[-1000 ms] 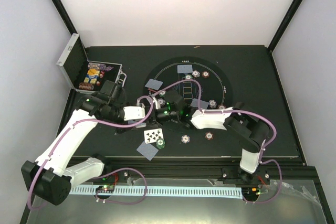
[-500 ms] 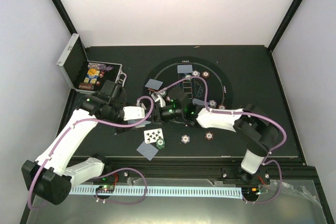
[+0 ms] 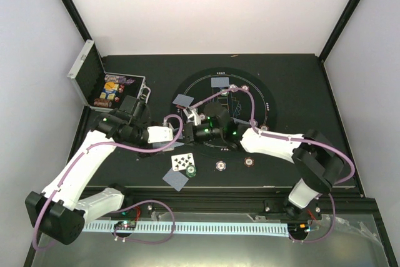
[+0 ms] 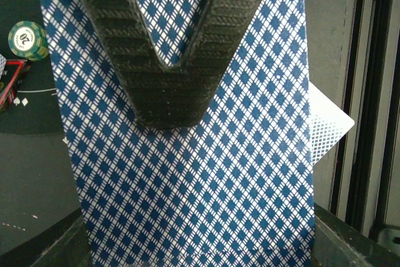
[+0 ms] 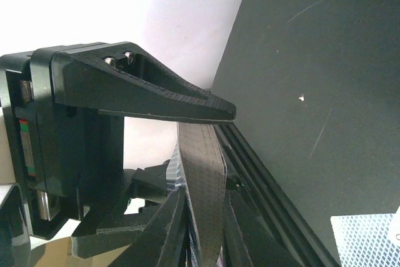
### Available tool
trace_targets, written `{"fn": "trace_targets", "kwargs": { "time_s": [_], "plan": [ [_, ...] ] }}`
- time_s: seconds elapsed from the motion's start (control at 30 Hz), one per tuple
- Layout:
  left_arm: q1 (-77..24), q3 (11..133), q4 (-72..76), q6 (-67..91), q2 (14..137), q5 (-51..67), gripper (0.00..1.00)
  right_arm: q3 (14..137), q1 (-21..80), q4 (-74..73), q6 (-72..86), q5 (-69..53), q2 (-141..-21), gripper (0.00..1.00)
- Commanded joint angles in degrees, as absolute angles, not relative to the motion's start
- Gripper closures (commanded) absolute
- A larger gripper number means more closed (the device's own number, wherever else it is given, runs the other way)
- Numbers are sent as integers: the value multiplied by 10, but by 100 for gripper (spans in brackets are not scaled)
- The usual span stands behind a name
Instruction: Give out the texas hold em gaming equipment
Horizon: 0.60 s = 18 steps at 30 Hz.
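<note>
- We see the card stack (image 4: 187,173) cut off at top and bottom in the left wrist view.
- The red marker (image 4: 9,82) is cropped at that view's left edge.
- We lose part of a card (image 5: 362,239) at the right wrist view's lower right corner.

Robotics lab cell, white panels (image 3: 206,10) and black frame posts (image 3: 69,4) enclosing a black bench (image 3: 300,85), cable duct (image 3: 206,227) running alongside.
</note>
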<state>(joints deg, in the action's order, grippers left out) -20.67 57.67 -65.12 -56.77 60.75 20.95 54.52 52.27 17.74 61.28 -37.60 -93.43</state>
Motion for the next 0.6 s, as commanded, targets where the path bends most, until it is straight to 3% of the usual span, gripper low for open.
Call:
{"fn": "trace_targets", "kwargs": {
  "time_s": [0.0, 0.33, 0.57],
  "plan": [
    [-206, 582, -652, -564, 595, 204, 98, 565, 510, 88, 572, -351, -915, 91],
    [-206, 575, -650, -566, 596, 193, 98, 587, 466, 12, 516, -368, -892, 92],
    [-206, 574, -645, -565, 600, 192, 99, 562, 465, 72, 553, -390, -901, 88]
  ]
}}
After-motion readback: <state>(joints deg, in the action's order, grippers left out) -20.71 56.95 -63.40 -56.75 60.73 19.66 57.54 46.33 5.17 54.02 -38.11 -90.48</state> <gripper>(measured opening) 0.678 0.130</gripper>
